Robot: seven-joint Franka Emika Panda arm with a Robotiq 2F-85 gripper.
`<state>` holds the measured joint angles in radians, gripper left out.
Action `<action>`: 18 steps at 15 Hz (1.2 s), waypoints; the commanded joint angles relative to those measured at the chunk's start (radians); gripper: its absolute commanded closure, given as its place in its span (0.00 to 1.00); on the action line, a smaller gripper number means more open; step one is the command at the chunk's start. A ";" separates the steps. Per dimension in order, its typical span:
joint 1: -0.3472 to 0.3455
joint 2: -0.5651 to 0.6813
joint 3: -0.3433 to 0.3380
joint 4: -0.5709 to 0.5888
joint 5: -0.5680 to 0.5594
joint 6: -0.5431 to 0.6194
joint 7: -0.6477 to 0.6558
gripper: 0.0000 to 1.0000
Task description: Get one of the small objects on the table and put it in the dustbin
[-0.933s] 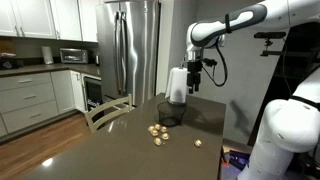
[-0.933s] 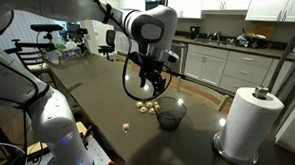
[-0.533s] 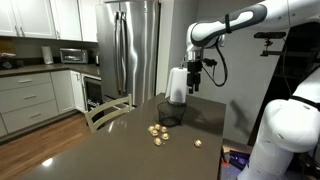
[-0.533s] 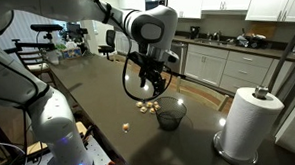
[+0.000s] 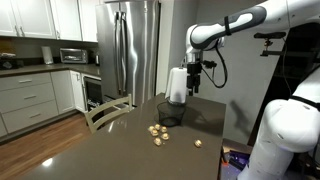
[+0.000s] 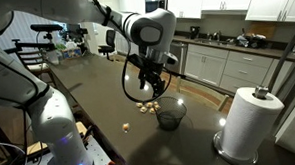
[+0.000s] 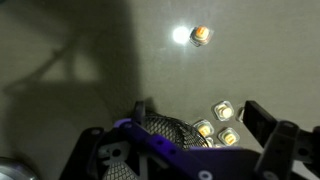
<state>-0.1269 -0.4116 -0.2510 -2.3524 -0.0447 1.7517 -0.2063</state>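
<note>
White kitchen cabinets (image 5: 35, 100) and a steel refrigerator (image 5: 135, 50) stand behind a dark table (image 5: 120, 150), where a paper towel roll (image 6: 251, 123) sits near one edge. The small objects (image 5: 156, 130) lie in a loose cluster on the table just beside the black mesh dustbin (image 5: 172, 110), and a lone piece (image 7: 201, 36) rests well apart from the rest. None of them is in the bin as far as the views show.

They look like light, tan, lumpy bits. Their material is too small to make out, but I judge them nearly weightless and apt to skid or roll on the smooth table if nudged. The lone piece seems the easiest pick: nothing crowds it, so the fingers (image 7: 262, 118) can straddle it from above and close across its widest part. A piece in the cluster would risk knocking its neighbours or the bin wall.

The arm (image 5: 235, 25) reaches in high from the side, with its wrist turned down and the gripper (image 5: 195, 72) pointing straight at the table. It hangs well above the surface, to one side of the cluster and close to the dustbin's rim. In the wrist view the jaws stand wide apart with nothing between them.
</note>
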 commanded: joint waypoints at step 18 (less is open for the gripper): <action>-0.001 -0.031 0.099 -0.352 -0.104 0.294 0.006 0.00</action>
<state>-0.1226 -0.4099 -0.1589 -2.6297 -0.1143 1.9620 -0.2007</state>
